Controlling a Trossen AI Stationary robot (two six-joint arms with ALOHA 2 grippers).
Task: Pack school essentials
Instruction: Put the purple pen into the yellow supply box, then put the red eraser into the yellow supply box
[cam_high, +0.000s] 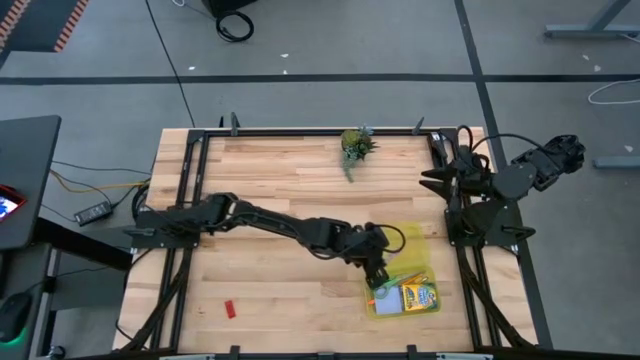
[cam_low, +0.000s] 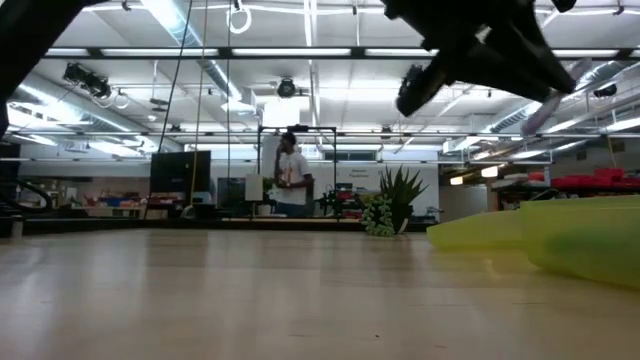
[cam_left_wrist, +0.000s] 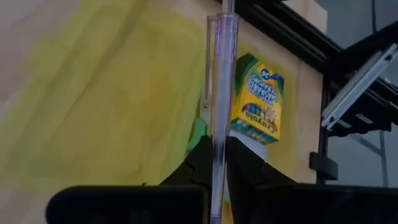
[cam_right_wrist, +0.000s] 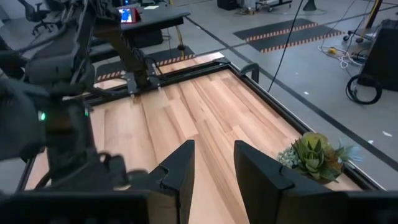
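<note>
My left gripper (cam_high: 375, 268) reaches over the open translucent yellow case (cam_high: 408, 243) near the table's right front and is shut on a pinkish see-through pen (cam_left_wrist: 219, 74). Inside the case lie the yellow-green crayon box (cam_left_wrist: 256, 99), a green scissors handle (cam_left_wrist: 198, 134) and a light-blue note pad (cam_high: 386, 298). A tiny red eraser (cam_high: 229, 309) rests flat on the wood at the near left. My right gripper (cam_right_wrist: 212, 165) hangs open and empty at the table's far right, raised above the wood. My left gripper pinches the pen's barrel (cam_left_wrist: 217, 146) between its two fingers (cam_left_wrist: 200, 163). The gripper slants down from the table's left. The pen runs along the fingers and sticks out well past their tips, lifted clear above the case and the crayon box.
A small green potted plant (cam_high: 355, 148) stands near the middle of the far edge. A black metal frame (cam_high: 300, 131) runs round the tabletop. Bare wood (cam_high: 270, 170) lies left and far of the case. A person (cam_low: 292, 175) stands in the room behind.
</note>
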